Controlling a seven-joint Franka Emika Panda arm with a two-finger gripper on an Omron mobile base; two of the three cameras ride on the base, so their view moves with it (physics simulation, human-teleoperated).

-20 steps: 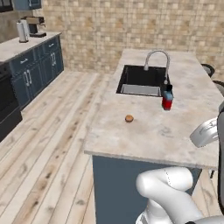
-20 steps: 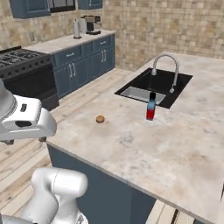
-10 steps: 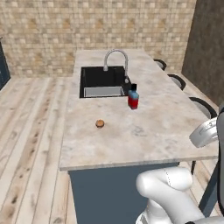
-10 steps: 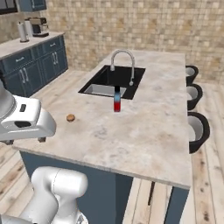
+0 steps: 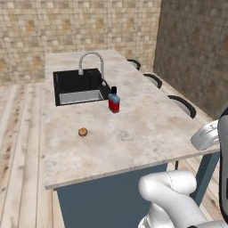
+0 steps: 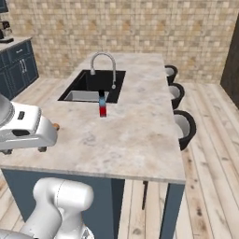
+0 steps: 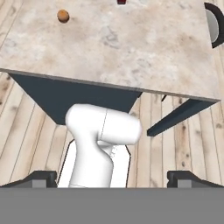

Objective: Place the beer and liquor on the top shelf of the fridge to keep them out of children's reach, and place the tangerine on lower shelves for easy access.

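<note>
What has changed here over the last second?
The whole view has swung: the base turned right almost on the spot, so the dark cabinets and stove slid out of the left view and a dark wall came in. The liquor and tangerine stayed put on the counter by the sink. Nothing was grasped.

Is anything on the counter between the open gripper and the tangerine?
Nothing visible. In the hand view, bare marble counter stretches from its near edge to the tangerine. The liquor stands apart, farther back by the sink. The gripper hangs open, off the counter's edge.
</note>
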